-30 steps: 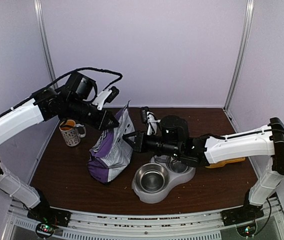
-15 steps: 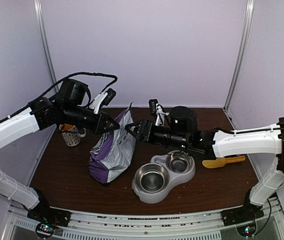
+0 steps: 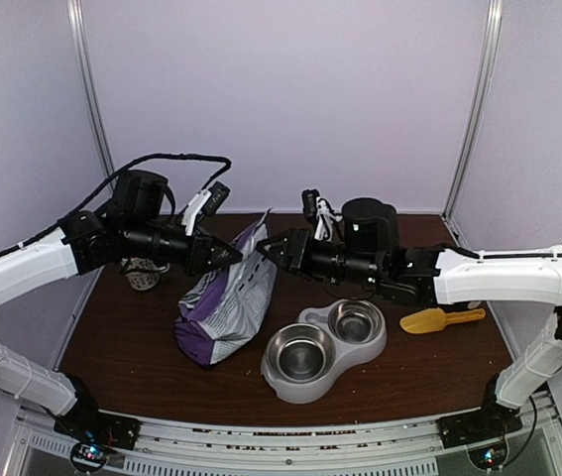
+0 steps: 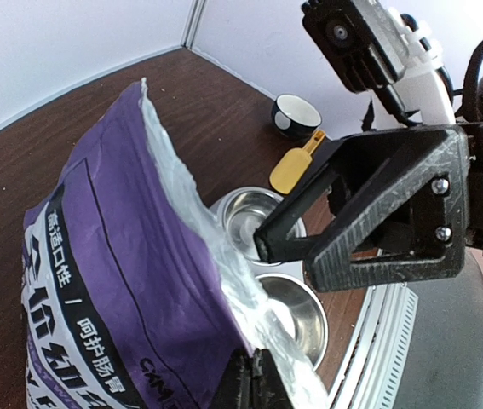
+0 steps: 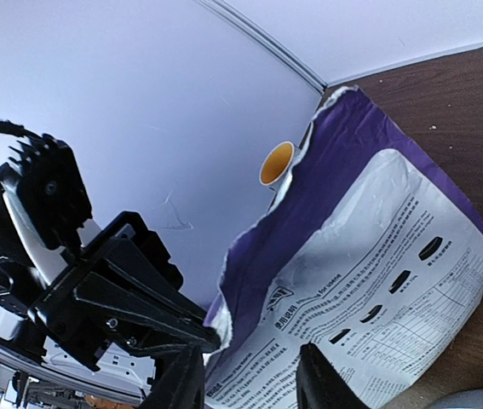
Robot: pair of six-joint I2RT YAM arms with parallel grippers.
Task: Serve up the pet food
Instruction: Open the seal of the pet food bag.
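Pet food does not show in any view. The one look into the purple-and-white bag (image 3: 226, 302), from the left wrist camera, meets only bare silver lining. The bag stands left of centre on the brown table (image 3: 132, 357), leaning, with its torn mouth raised toward the far side. The left gripper (image 3: 233, 254) has its fingers together, clamped on the bag's top edge from the left. The right gripper (image 3: 269, 248) points in from the right, just beside that same edge, with its jaws apart. Whether either of its fingers touches the foil cannot be told. Near and right of the bag sits a double steel bowl (image 3: 322, 349), both wells showing bare metal. A yellow scoop (image 3: 441, 319) lies further right, apart from the bowl. A mug (image 3: 144, 275) stands at the far left, partly behind the left arm.
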